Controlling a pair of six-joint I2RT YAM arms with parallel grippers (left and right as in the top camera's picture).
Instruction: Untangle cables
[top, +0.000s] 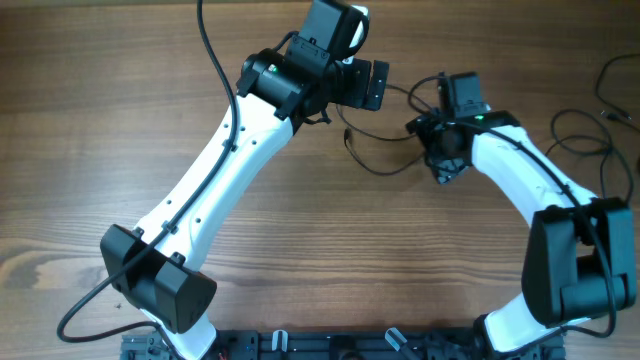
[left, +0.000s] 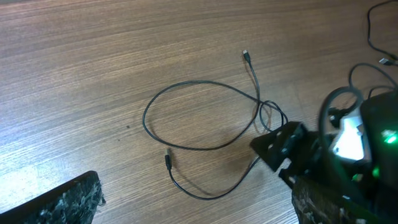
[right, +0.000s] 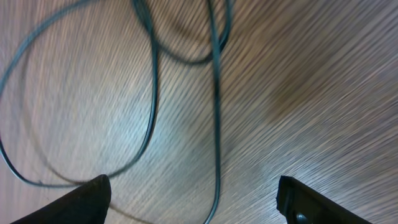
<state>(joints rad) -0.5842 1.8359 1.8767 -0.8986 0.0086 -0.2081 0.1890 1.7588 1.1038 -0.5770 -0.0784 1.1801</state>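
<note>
Brown wood-grain table (top: 100, 120) carried the thin dark cable (left: 199, 82), which lay in a loose oval loop with a small crossing at its right side. One small plug end (left: 246, 55) lay beyond that crossing and another (left: 168, 160) just below the loop. The left gripper (left: 199, 186) hung above the loop, fingers spread wide and holding nothing. The right gripper (right: 193, 185) stood at the loop's crossing, jaws apart — a strand ran between them, unclamped.
</note>
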